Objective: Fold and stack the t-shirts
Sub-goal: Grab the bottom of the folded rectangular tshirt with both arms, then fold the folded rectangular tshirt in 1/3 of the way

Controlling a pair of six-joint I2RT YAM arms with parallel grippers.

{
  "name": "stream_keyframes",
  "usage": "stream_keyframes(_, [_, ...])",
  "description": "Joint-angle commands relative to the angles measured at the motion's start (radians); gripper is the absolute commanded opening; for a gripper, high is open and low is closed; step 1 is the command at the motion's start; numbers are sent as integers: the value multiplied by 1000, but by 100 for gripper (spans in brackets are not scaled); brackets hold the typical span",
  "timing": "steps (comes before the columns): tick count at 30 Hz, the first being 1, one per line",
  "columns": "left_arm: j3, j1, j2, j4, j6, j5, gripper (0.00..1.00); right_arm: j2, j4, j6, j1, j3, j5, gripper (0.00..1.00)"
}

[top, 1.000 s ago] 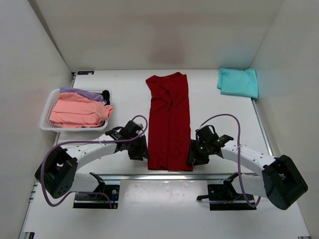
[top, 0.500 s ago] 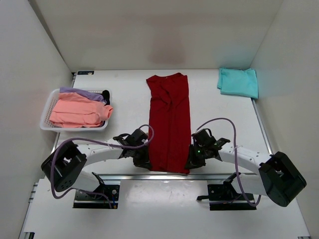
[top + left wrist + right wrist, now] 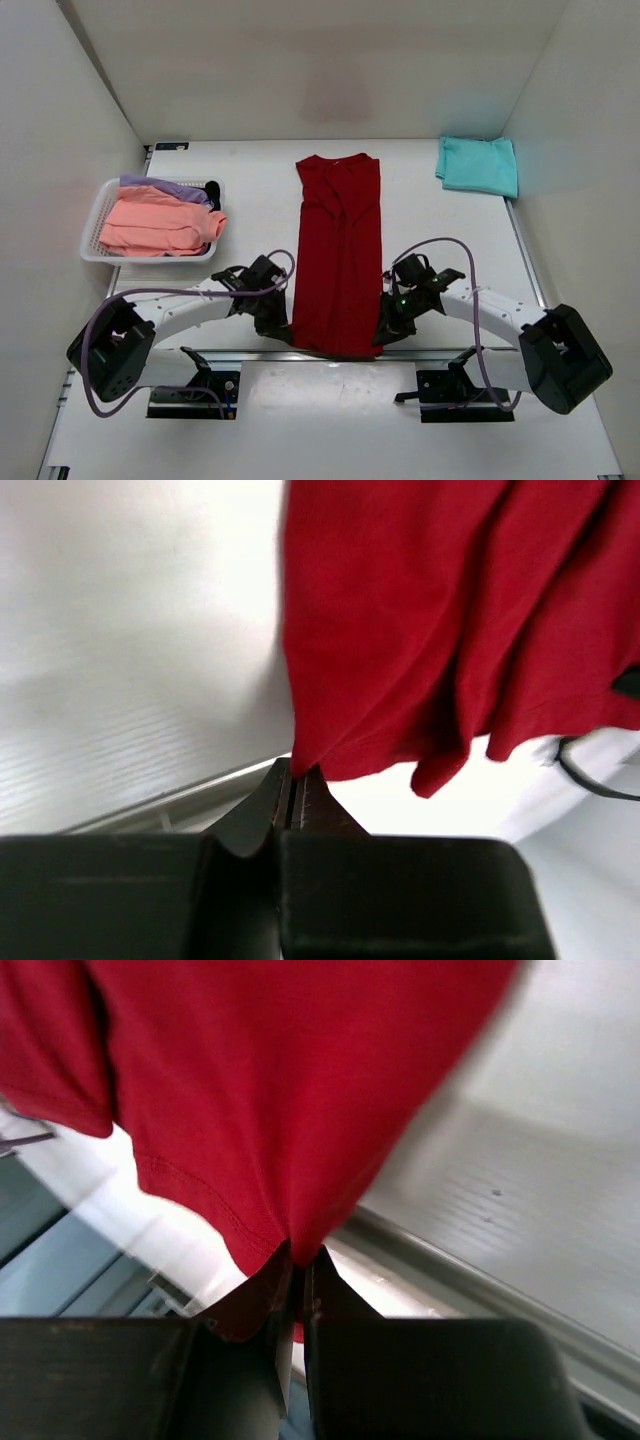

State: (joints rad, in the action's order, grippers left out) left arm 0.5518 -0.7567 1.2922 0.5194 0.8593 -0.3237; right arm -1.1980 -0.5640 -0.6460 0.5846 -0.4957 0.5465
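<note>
The left hand (image 3: 297, 777) was clenched on the near left corner of the dark red t-shirt (image 3: 338, 250), and the right hand (image 3: 298, 1257) on its near right corner. The shirt stretched away from both hands over the table (image 3: 250, 190). Far beyond the right hand lay the folded teal t-shirt (image 3: 477, 165).

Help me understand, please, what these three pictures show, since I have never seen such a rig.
Two white robot arms are bolted at the near edge of the table. The wide picture looks down from above and behind them; the others come from a camera on each wrist. A dark red cloth t-shirt lies stretched out in the middle. The left gripper and right gripper are each shut on one of its near corners. A folded teal t-shirt lies far right; a white plastic mesh basket on the left holds a salmon pink t-shirt and a lavender t-shirt.
</note>
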Motion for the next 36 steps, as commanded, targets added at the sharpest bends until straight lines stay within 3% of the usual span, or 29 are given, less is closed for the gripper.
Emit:
stream_keyframes(1, [115,86,4,85,-77,-18,0,-44,-76,98,-54,-119,70,0])
stream_keyframes(7, [397,240,188,174,-190,-40,0,-198,-197,258,-248,-378,109,0])
stream_keyframes(17, [989,388,642,292,-247,-57,0,-665,-358,375,-416,-983,96,0])
stream_keyframes(18, [1061,396,668,297,-250,-52,7,-720,-370,358,-425,-1060,84,0])
stream_keyframes(19, [1130,410,721,298,-244,-49,27,-776,-378,353,-436,-1128,69,7])
stream_keyframes(20, [1161,424,772,294,-235,-60,43,-819,-384,338,-446,-1155,64,20])
stream_keyframes(21, [1232,437,813,304,-229,-66,49,-854,-390,321,-450,-1216,25,28])
stream_keyframes(23, [1319,454,861,309,-223,-72,49,-873,-383,312,-453,-1280,-43,39])
stream_keyframes(25, [1370,471,875,333,-223,-65,50,-861,-370,307,-459,-1288,-74,43])
stream_keyframes(28, [1276,474,828,317,-240,-72,53,-798,-334,307,-466,-1195,-92,46])
stream_keyframes(36, [676,413,498,128,-178,-28,55,-537,-142,284,-447,-714,-83,52])
